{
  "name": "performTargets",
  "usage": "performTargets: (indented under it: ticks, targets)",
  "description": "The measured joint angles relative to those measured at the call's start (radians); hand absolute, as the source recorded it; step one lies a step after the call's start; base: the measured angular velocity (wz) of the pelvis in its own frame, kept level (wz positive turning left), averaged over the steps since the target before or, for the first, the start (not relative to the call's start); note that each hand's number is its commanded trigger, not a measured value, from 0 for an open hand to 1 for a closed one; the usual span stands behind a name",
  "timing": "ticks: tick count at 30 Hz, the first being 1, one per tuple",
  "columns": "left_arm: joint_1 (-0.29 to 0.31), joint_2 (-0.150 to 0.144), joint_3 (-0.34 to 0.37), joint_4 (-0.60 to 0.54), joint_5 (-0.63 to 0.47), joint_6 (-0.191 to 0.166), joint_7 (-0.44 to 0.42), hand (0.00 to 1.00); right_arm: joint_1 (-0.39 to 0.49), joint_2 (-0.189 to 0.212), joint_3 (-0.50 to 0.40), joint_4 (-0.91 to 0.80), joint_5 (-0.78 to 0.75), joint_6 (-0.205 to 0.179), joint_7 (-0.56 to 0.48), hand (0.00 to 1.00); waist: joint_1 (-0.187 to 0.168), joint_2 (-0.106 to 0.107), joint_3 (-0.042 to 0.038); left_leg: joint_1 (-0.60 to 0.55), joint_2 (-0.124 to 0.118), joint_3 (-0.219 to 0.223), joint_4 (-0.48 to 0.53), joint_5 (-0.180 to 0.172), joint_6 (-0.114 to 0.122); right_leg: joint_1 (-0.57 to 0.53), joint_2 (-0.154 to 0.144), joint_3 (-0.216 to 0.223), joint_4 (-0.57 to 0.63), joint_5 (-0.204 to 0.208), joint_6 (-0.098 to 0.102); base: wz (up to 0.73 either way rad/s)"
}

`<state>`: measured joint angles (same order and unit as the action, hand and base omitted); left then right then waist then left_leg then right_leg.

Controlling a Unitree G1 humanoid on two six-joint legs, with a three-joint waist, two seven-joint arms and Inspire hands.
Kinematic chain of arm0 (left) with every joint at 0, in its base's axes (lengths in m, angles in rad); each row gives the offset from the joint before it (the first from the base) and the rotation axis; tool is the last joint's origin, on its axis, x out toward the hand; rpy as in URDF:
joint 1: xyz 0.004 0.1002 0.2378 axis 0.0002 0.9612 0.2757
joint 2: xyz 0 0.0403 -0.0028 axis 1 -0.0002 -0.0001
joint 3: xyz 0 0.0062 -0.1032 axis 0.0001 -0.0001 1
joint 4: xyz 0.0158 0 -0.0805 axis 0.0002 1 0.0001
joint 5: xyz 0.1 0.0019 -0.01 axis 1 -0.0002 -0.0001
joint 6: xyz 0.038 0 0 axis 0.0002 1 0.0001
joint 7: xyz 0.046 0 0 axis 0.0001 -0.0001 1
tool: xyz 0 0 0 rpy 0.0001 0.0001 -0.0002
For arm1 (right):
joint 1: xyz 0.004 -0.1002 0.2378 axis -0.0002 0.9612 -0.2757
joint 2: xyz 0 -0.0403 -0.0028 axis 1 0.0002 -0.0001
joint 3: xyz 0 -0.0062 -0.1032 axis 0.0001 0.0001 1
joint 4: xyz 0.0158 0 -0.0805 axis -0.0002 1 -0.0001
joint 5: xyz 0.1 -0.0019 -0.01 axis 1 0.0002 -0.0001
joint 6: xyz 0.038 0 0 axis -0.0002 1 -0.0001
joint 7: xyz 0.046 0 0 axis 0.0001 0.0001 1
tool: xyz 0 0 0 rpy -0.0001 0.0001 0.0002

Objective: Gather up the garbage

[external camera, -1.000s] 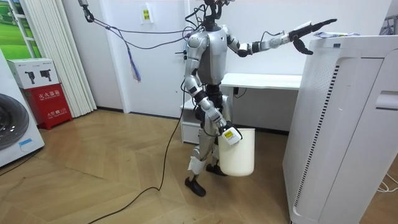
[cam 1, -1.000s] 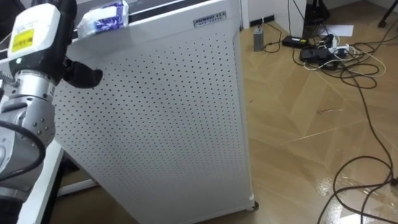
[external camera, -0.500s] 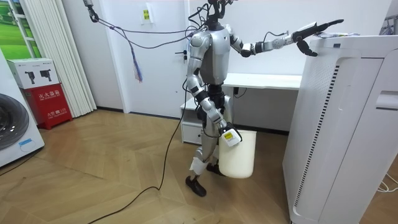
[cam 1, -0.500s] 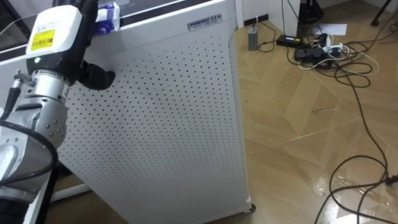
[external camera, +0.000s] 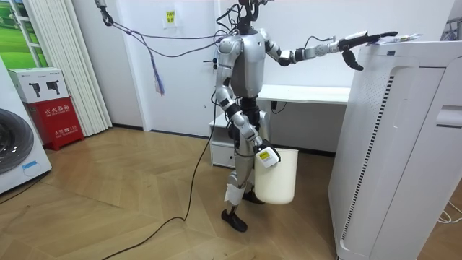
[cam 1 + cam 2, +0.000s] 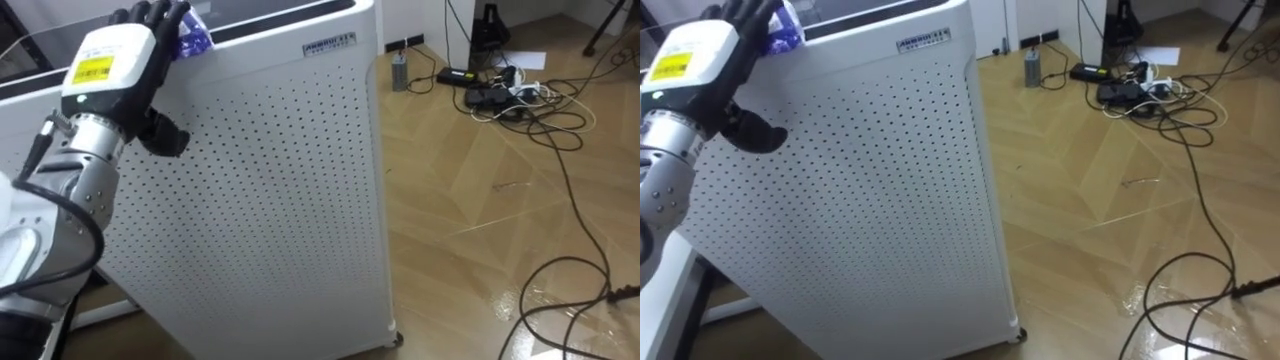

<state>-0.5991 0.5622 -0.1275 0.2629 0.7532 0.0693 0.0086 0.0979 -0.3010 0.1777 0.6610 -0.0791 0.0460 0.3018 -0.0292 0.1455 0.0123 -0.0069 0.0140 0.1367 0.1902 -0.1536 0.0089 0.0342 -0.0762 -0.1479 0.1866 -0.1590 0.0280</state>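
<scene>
- Cabinet (image 6: 270,190), white and perforated: its top lies under the fingers.
- White bin (image 5: 276,180): right hand (image 5: 266,157) at its rim; you cannot tell the grip.
- Left hand (image 6: 110,60): fingers (image 6: 150,12) nearly straight, holding nothing.
- Blue-white wrapper (image 6: 195,32): on the top, at the fingertips.

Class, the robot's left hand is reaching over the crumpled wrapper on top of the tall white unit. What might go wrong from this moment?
1. The left hand lies flat over the blue-and-white crumpled wrapper, not closed on it. A push could slide it across the tall white perforated unit out of reach.
2. The white plastic bin hangs low by the right hand, away from the unit's top, so a dropped wrapper would probably hit the floor.
</scene>
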Motion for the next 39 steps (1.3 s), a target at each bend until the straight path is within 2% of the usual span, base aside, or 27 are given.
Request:
performTargets:
  ticks: [7,13,14,15,24,26,31,34,39]
  targets:
    - [-0.018,0.000,0.006,0.046,0.003,0.014,-0.022,0.00,0.000,-0.004,-0.002,-0.011,0.000,0.021,-0.003,1.00,-0.001,0.004,-0.0023,0.006,-0.001,0.016,0.001,0.001,0.002,0.003,-0.002,0.010,0.001,-0.001,0.001,-0.02]
    - [-0.028,0.000,0.006,0.077,0.002,0.017,-0.036,0.00,0.000,-0.009,-0.002,-0.035,0.000,0.021,-0.009,1.00,-0.005,0.009,0.0014,0.020,-0.001,0.024,0.000,0.001,0.002,0.018,-0.003,0.010,-0.001,-0.002,0.003,-0.01]
    - [-0.029,0.001,0.006,0.078,0.003,0.017,-0.039,0.53,0.000,-0.009,-0.002,-0.040,0.000,0.021,-0.010,1.00,-0.005,0.009,0.0011,0.020,-0.001,0.025,0.000,0.001,0.002,0.018,-0.003,0.011,-0.001,-0.002,0.003,0.00]
    - [-0.030,0.001,0.006,0.078,0.003,0.018,-0.040,0.99,0.000,-0.009,-0.002,-0.043,0.000,0.021,-0.012,1.00,-0.005,0.009,0.0011,0.020,-0.001,0.025,0.000,0.001,0.002,0.018,-0.003,0.011,-0.001,-0.002,0.003,0.00]
    - [-0.078,0.009,0.008,0.118,-0.002,0.021,-0.043,1.00,-0.001,-0.014,0.018,-0.052,0.001,0.025,-0.021,1.00,-0.003,0.014,0.0059,0.020,-0.002,0.025,0.001,0.001,0.002,0.019,-0.003,0.009,0.000,-0.002,0.003,0.00]
    - [-0.092,0.009,0.008,0.119,-0.015,0.020,-0.041,1.00,-0.001,-0.019,0.029,-0.052,0.001,0.044,-0.024,1.00,0.002,0.020,0.0039,0.020,-0.002,0.027,0.001,0.001,0.002,0.019,-0.004,0.009,0.001,-0.004,0.005,0.05]
    - [-0.103,0.012,0.009,0.125,-0.032,0.035,-0.041,1.00,0.000,-0.021,0.035,-0.052,0.002,0.063,-0.021,1.00,0.003,0.024,0.0055,0.020,-0.003,0.034,0.003,0.002,0.004,0.019,-0.005,0.009,0.003,-0.005,0.006,0.01]
    - [-0.112,0.013,0.010,0.118,-0.037,0.034,-0.039,1.00,-0.003,-0.024,0.035,-0.052,0.002,0.077,-0.021,1.00,0.007,0.025,0.0051,0.023,-0.003,0.056,0.007,0.005,0.008,0.019,-0.009,0.008,0.003,-0.007,0.009,0.03]
    - [-0.117,0.013,0.029,0.111,-0.035,0.034,-0.041,1.00,-0.003,-0.029,0.034,-0.054,0.001,0.078,-0.017,1.00,0.007,0.024,0.0052,0.026,-0.004,0.057,0.006,0.005,0.009,0.018,-0.010,0.008,0.002,-0.008,0.011,0.00]
